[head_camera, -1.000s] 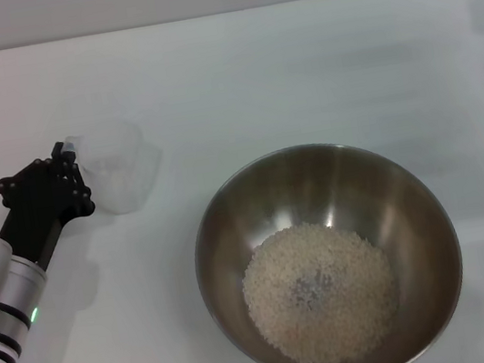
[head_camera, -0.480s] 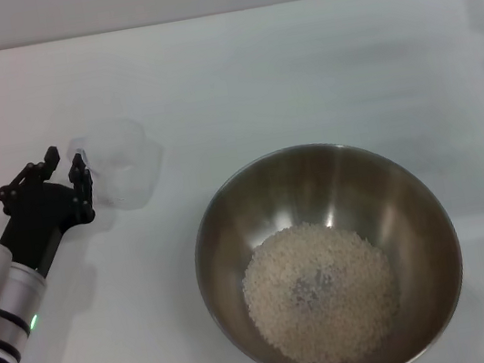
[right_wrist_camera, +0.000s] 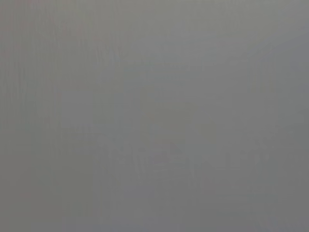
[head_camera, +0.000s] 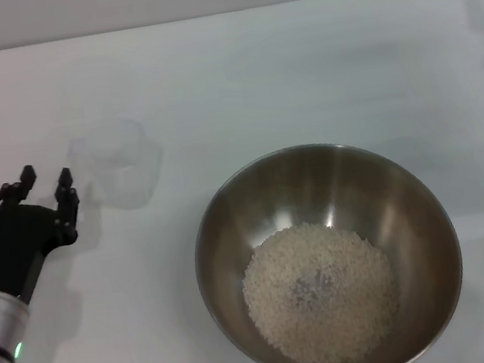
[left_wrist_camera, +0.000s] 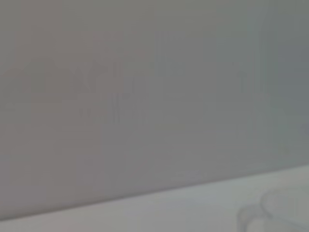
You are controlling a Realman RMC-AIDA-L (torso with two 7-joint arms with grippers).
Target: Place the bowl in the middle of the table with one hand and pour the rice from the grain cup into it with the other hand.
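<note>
- One bowl (head_camera: 328,260): I see a single stainless-steel mixing bowl standing upright on the table (head_camera: 298,71), in the near half of the head view and slightly right of centre.
- One heap of rice (head_camera: 320,291): the grains lie in a loose mound on the bowl's bottom, leaving the upper wall bare all round.
- One grain cup (head_camera: 116,163): a single clear plastic cup stands upright on the table, left of the bowl and farther from me, apart from it. I can make out no rice in it. Its rim also shows at one edge of the left wrist view (left_wrist_camera: 285,212).
- One arm in view: my left gripper (head_camera: 44,189) is at the left side, just beside the cup and not touching it. Its two black fingers are spread apart and hold nothing. The forearm runs back toward the near left corner, low over the table.
- My right gripper appears in no view; its wrist camera shows only plain grey.
</note>
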